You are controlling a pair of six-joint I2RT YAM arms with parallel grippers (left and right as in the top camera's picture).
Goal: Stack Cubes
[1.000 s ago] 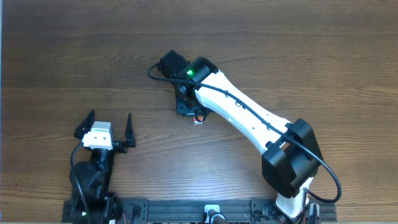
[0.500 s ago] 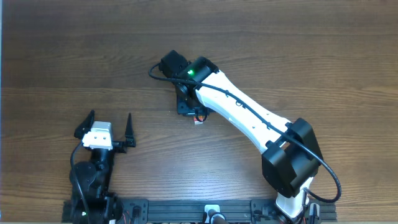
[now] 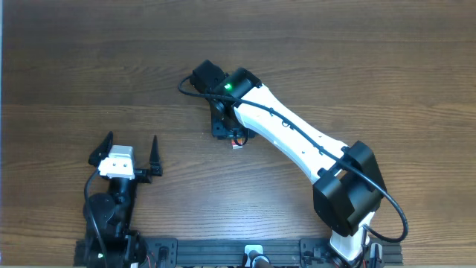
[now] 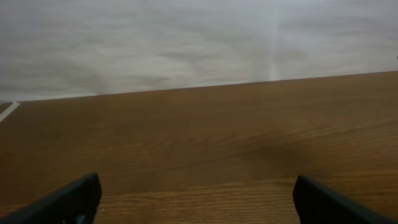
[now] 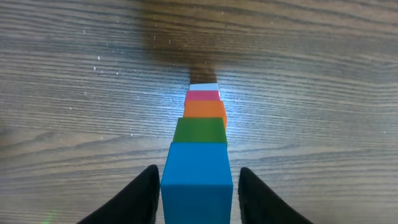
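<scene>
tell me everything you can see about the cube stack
The cube stack is one upright column of five plain matte cubes, seen from above: blue cube on top, then green cube, orange cube, pink cube, and white cube lowest, resting on the wooden table. The edges line up fairly well. The right gripper straddles the blue cube; whether it presses on it cannot be told.

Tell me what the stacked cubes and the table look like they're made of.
The stacked cubes look like plastic or painted wood: flat, even blue, green, orange, pink and white faces, crisp edges, no grain, matte finish. The table looks like wood or wood-look laminate: brown grain lines, with a soft sheen where light falls.
</scene>
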